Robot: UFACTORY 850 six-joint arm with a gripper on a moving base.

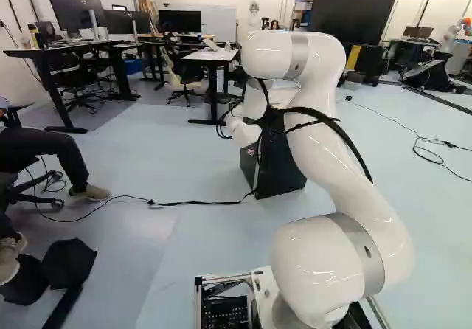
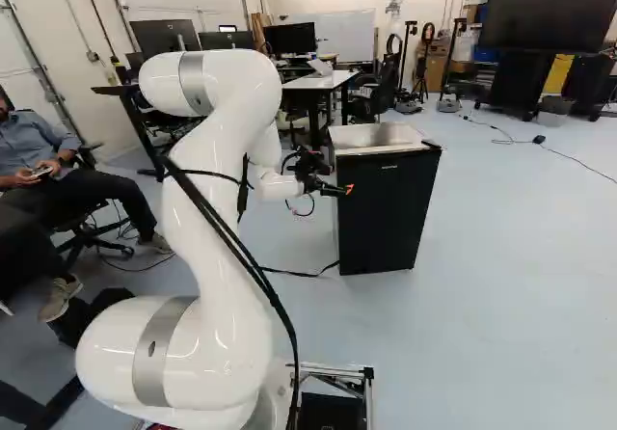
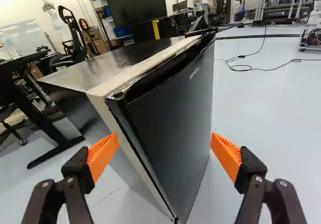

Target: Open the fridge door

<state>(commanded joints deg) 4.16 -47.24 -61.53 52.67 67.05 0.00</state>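
Gripper, one, black: orange-padded fingers spread wide, nothing held. Fridge, one, dark-fronted: upright on the floor, just ahead of those fingers. Door, apparently closed; its near upright edge faces the gripper, so forward seems the approach.

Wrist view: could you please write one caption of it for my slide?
Open gripper ahead of the closed door of a small black fridge.

The white arm bends up — in the right base view, its claw points to three o'clock, fingers spread wide.
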